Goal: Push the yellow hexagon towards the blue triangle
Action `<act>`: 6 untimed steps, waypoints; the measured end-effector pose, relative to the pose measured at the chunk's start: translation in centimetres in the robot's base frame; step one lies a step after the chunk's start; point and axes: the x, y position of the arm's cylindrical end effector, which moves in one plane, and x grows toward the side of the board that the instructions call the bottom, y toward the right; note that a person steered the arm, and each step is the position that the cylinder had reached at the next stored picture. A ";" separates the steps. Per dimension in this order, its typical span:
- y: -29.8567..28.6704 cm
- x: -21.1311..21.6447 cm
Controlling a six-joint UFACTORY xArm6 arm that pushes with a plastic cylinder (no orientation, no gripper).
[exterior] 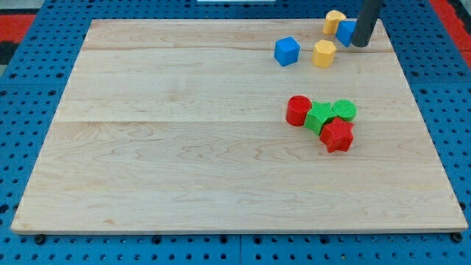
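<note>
The yellow hexagon (324, 54) lies near the view's top right of the wooden board (184, 147). The blue triangle (346, 32) lies up and to the right of it, partly hidden by my rod. My tip (360, 46) rests just right of the blue triangle and about a block's width right of the yellow hexagon. A second yellow block (334, 20) touches the blue triangle on its upper left.
A blue cube (287, 51) sits just left of the yellow hexagon. Lower down, a cluster holds a red cylinder (298, 110), a green star-like block, a green cylinder (344, 110) and a red star-like block (338, 135). The board's top edge is close by.
</note>
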 end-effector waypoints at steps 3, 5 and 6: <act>-6.9 3.8; -11.2 4.4; -13.9 3.6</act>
